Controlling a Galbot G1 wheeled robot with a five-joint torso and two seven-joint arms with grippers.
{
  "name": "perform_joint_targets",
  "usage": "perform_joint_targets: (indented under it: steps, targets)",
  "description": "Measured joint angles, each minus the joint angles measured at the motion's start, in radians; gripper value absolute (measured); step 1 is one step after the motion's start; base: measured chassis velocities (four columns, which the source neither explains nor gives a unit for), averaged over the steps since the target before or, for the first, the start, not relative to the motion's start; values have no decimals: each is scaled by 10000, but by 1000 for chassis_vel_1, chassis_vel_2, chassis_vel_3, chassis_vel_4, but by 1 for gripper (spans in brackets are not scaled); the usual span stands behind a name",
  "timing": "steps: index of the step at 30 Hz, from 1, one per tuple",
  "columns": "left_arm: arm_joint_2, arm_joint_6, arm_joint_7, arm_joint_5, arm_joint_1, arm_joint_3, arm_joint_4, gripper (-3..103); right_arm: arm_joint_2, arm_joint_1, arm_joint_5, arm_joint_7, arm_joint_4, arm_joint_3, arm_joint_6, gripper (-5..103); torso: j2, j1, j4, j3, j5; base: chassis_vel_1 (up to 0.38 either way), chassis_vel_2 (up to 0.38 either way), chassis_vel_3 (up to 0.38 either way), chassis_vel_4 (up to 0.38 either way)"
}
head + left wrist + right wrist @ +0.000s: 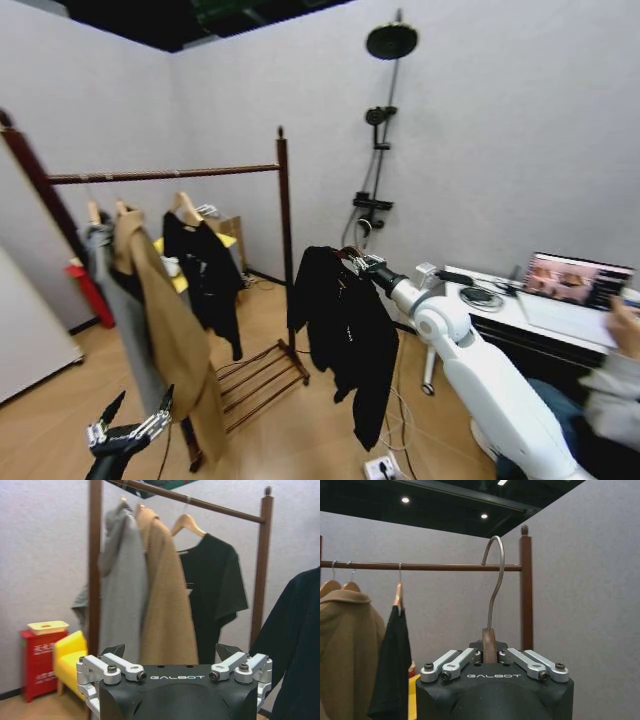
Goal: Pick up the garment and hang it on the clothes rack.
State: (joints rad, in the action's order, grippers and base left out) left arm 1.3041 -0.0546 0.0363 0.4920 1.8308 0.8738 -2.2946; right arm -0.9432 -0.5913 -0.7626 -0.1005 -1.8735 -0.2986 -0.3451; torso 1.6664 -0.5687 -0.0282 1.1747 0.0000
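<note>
A: Beside the rack's (283, 250) right post, the jacket (345, 330) hangs from the right pincer (362, 262), clear of the floor and not yet on the bar (420, 566).

B: How is it held?

A: The right pincer is pinching the hanger's (489, 645) wooden neck, with the hook (495, 575) standing upright above it. In the right wrist view the hook's tip sits about level with the bar, near the post.

B: What could go wrong?

A: My guess: the hook may strike the bar or catch the post instead of clearing over. The hanger could also twist in the grip, since the jacket's weight pulls low.

B: And the arms?

A: Right arm stretched forward and up, wrist level. The left pincer (130, 428) waits low by the tan coat (165, 320), its 2 fingers spread, holding nothing.
</note>
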Motion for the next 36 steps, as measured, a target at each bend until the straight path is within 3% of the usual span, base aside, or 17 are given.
perform_joint_targets:
  steps: [15, 36]
  targets:
    - [0, 0, 0, 0, 1, 0, 0, 100, -58, -86, 132, -93, 35, -67, 47, 9, 0, 1, 5, 0, -1, 102, 128, 132, 102]
    - [0, 0, 0, 0, 0, 0, 0, 100, 15, -260, 370, -267, -98, -174, 41, 9, 0, 1, -5, 0, 0, -50, 52, 54, -54]
